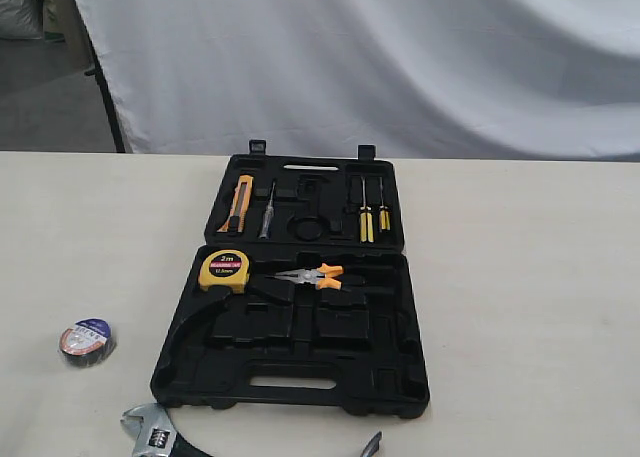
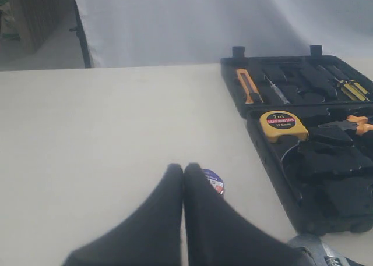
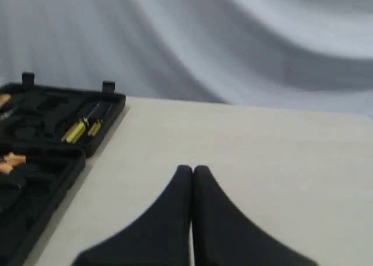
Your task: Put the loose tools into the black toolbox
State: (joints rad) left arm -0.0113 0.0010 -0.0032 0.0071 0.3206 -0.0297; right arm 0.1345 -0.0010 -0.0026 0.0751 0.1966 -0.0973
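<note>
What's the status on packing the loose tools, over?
Both grippers shut, empty: left gripper, right gripper. Tape roll and wrench loose on table, outside open toolbox. Tape measure, pliers sit in its handle-side half.

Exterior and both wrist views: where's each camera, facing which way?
Exterior view: off the arms, facing across the pale table toward a white curtain, open black plastic toolbox central; no robot part shows.
Left wrist view: on the left arm, looking over its shut left pincer at a small black tape roll and the toolbox.
Right wrist view: on the right arm, over its shut right pincer, facing table and the toolbox's side.
Shared: all three show the toolbox; exterior and left wrist also the tape roll.
</note>
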